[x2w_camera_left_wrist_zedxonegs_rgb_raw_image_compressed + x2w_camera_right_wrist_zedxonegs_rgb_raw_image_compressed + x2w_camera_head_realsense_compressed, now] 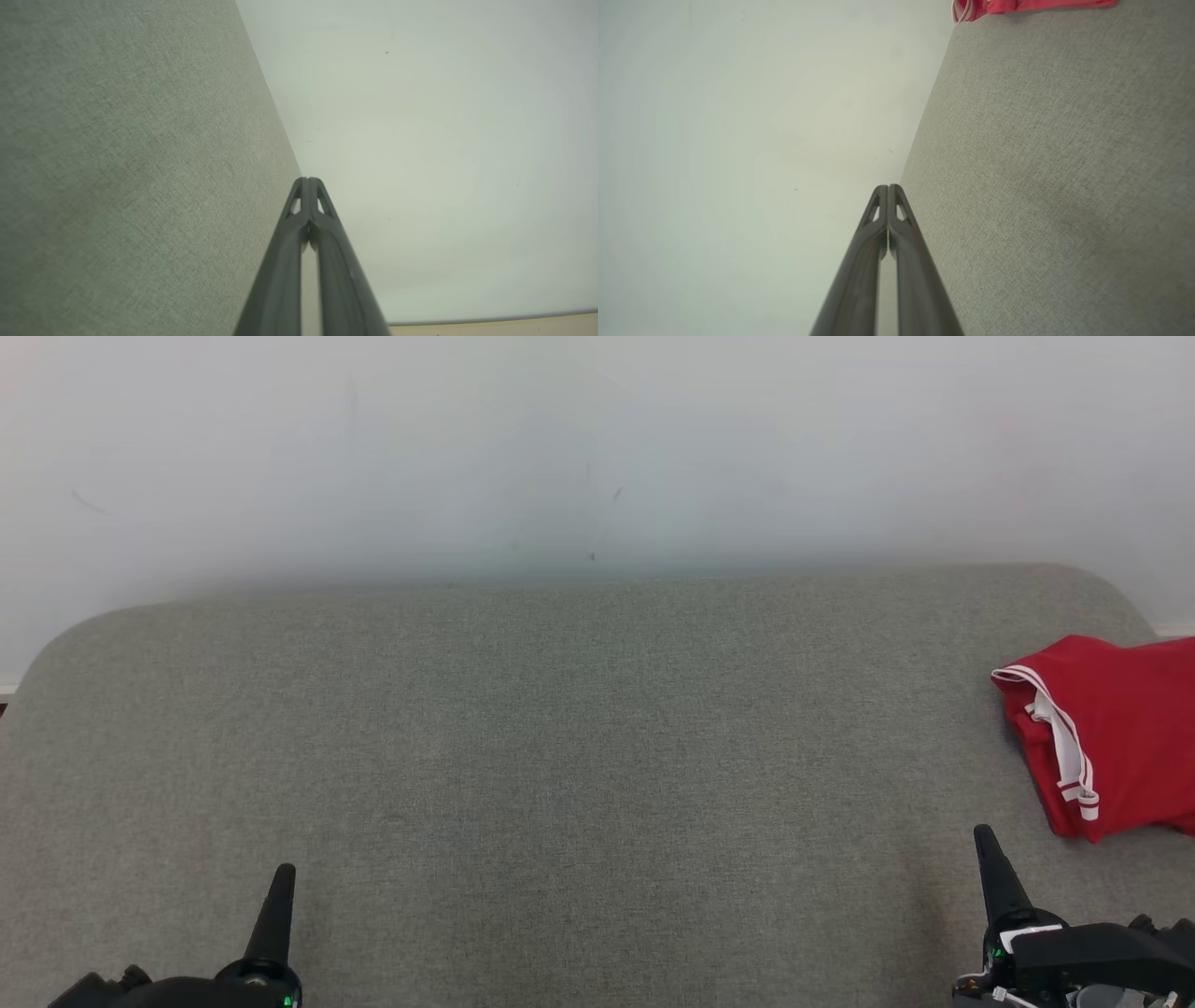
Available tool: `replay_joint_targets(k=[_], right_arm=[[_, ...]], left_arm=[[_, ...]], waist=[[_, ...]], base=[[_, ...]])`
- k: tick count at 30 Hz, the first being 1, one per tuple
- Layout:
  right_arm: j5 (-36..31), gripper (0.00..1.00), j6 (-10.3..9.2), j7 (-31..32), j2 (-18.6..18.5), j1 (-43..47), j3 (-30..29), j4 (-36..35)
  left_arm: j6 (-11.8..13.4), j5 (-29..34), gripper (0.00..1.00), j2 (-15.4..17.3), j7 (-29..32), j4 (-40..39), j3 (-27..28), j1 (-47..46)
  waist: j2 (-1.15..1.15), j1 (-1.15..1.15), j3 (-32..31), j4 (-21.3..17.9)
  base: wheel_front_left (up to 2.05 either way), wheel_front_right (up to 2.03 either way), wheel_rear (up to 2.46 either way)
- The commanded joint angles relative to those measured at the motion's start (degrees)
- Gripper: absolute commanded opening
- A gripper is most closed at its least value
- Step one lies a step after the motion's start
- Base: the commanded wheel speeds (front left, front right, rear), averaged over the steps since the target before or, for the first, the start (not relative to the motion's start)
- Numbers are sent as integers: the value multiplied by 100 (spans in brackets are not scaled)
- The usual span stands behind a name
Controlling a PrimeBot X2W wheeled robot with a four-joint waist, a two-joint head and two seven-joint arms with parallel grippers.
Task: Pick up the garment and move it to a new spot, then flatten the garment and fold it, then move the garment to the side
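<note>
garment: red w/ white trim, garment (1116, 737) lies at tabletop (597, 756) right edge, far half.
L hand (283, 875): closed, empty, front-left.
R hand (983, 835): closed, empty, front-right, near garment, not touching.
risk: reaching in w/ fingers closed could shove cloth off right edge.
hidden: garment's right part cut off; folded or bunched, can't tell.
</note>
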Motion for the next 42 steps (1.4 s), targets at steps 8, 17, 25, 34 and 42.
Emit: replay_joint_targets(k=[8,17,25,34,42], right_arm=[[542,0,3,103,-8,-85,-28,-96],[967,0,3,192,-7,-90,-44,-137],[1322,0,4,262,-6,-96,-56,-166],[1696,0,4,335,-5,-106,-72,-202],[1869,0,4,369,-4,-108,-78,-217]], left_arm=[[-49,-527,0,28,136,-91,61,-129],[-85,-936,0,30,242,-122,88,-150],[-93,-1273,0,32,328,-148,111,-169],[-125,-1631,0,34,416,-172,139,-182],[-119,-1794,0,35,469,-183,152,-184]], waist=[[0,0,32,-8],[0,0,63,-15],[0,0,91,-22],[0,0,122,-29],[0,0,140,-33]], base=[[0,0,0],[0,0,0],[0,0,0],[0,0,0],[0,0,0]])
